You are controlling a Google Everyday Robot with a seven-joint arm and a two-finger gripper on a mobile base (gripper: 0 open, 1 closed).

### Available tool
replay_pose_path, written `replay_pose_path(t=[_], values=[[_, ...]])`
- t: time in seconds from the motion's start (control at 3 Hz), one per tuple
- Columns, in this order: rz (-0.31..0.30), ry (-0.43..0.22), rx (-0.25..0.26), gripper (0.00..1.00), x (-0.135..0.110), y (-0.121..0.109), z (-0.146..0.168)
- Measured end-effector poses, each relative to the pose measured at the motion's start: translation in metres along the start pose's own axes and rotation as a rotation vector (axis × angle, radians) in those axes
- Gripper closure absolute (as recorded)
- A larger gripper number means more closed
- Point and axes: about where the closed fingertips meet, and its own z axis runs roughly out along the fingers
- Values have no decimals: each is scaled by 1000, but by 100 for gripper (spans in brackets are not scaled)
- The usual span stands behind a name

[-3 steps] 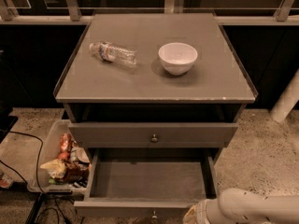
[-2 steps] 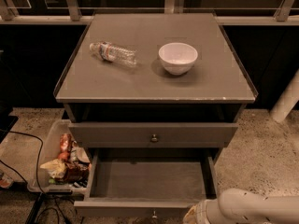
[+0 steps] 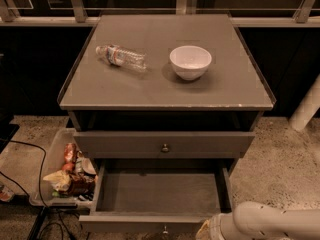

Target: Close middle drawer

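Grey cabinet top (image 3: 165, 91), bottle (image 3: 121, 57) lying left of white bowl (image 3: 190, 61), jaws bottom right

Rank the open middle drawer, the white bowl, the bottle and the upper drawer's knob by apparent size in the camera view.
1. middle drawer
2. bottle and white bowl: look about alike, unranked
3. upper drawer's knob
The gripper sits at the bottom edge, by the drawer's front right corner.

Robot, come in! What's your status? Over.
Pincer low, right of the knob on the middle drawer. Drawer wide open. Nothing seen inside blocking it.
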Motion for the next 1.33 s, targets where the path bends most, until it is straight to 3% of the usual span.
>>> replay_pose_path(t=[0.33,0.67,1.0,1.33], values=[[0,-2,1,12,-1,-1,1],[-6,-23,2,0,-2,-10,3],[-6,-23,2,17,-2,-7,3],[-1,-57,27,40,-1,-36,5]])
